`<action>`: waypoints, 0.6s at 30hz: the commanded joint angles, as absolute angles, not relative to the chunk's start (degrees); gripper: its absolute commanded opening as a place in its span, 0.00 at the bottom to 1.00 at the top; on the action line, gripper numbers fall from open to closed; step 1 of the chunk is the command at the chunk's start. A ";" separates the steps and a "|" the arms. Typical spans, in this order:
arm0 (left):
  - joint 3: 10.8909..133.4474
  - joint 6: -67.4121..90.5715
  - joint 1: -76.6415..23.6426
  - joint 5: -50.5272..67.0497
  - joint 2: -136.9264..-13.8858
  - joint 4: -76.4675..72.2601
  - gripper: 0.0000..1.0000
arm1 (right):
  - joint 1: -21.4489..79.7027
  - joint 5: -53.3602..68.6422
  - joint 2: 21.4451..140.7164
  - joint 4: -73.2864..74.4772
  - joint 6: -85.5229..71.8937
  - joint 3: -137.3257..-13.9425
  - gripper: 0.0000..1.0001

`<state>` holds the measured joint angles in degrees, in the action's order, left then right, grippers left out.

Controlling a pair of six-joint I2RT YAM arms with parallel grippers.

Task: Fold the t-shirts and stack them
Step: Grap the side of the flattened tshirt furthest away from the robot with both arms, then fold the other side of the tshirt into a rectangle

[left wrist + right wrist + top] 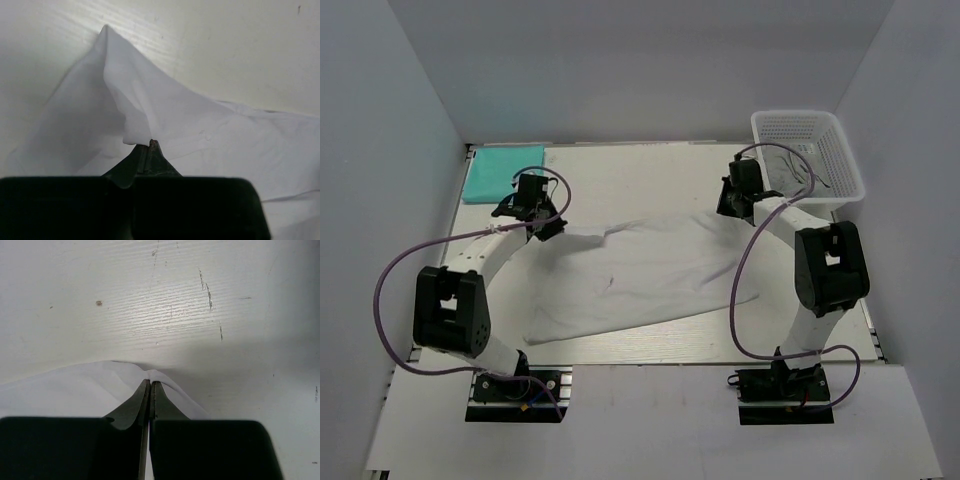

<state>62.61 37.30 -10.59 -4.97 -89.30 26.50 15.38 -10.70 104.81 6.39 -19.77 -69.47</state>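
Mid-table, crumpled white cloth t-shirt lies stretched left to right, with left gripper and right gripper each clamped on a far corner, likely to tension it for folding. Folded teal-turquoise t-shirt waits far left — stack base, presumably.

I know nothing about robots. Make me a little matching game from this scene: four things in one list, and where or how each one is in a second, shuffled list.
Things:
1. white t-shirt
2. teal t-shirt
3. mesh basket
4. right claw

Place or state:
A. folded, at the far left corner of the table
B. at the far right corner
C. spread out across the middle
D. shut, pinching an edge of white cloth

Pairs: 1-C, 2-A, 3-B, 4-D
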 commanded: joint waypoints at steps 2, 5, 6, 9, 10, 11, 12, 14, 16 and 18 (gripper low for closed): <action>55.65 40.69 -10.63 -0.54 -80.70 29.35 0.00 | 15.38 -8.71 100.02 2.03 -18.28 -65.04 0.00; 53.45 42.53 -10.63 -1.05 -75.33 33.91 0.00 | 15.56 -9.66 96.87 1.84 -17.84 -63.37 0.00; 52.65 42.54 -10.63 -1.05 -74.02 34.97 0.00 | 15.56 -9.75 96.25 1.93 -17.84 -62.93 0.00; 50.55 43.95 -10.63 1.40 -68.57 38.31 0.00 | 15.38 -10.20 94.40 1.14 -17.49 -60.48 0.00; 50.02 44.73 -10.63 2.28 -66.21 40.50 0.00 | 15.38 -10.46 94.31 1.14 -17.14 -60.29 0.00; 49.49 44.74 -10.63 2.29 -65.22 41.56 0.00 | 15.38 -10.72 93.70 1.06 -17.23 -59.68 0.00; 48.35 45.52 -10.63 2.81 -64.17 42.96 0.00 | 15.38 -10.98 93.34 1.05 -17.31 -59.07 0.00; 46.59 46.22 -10.63 2.81 -62.15 45.17 0.00 | 15.38 -10.99 92.37 0.88 -17.49 -58.54 0.00; 43.43 47.20 -10.63 4.12 -59.07 47.28 0.00 | 15.47 -10.81 91.50 0.62 -17.66 -57.48 0.00; 40.61 48.68 -10.63 5.18 -57.14 48.43 0.00 | 15.38 -10.28 91.06 0.79 -17.84 -56.69 0.00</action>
